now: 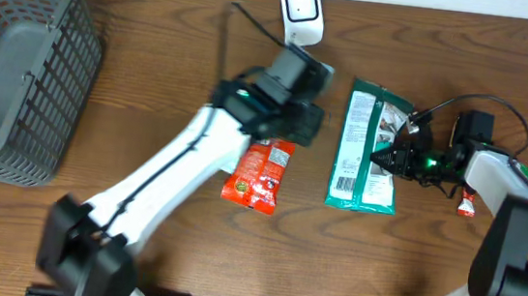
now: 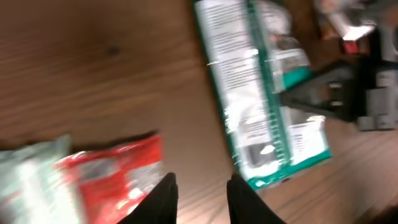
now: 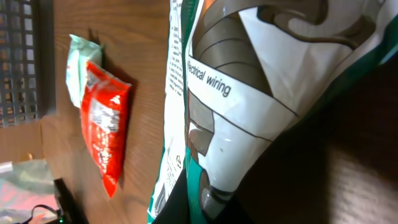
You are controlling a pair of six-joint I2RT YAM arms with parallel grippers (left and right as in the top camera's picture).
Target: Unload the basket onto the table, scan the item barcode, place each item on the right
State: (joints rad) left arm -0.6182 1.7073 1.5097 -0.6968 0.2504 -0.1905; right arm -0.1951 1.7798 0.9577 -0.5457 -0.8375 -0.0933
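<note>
A green and white packet (image 1: 362,138) lies flat on the wooden table right of centre, printed side up, and fills much of the right wrist view (image 3: 249,81). My right gripper (image 1: 382,157) is shut on its middle seam, and the film sits between the fingers (image 3: 202,186). A red snack packet (image 1: 260,172) lies left of it. My left gripper (image 2: 200,182) hovers above the bare wood between the two packets, open with nothing between its fingers. A white scanner (image 1: 301,11) stands at the table's far edge.
A grey wire basket (image 1: 19,66) takes up the left end of the table. A small red and white object (image 1: 465,204) lies beside the right arm. Black cables (image 1: 482,103) loop behind the right gripper.
</note>
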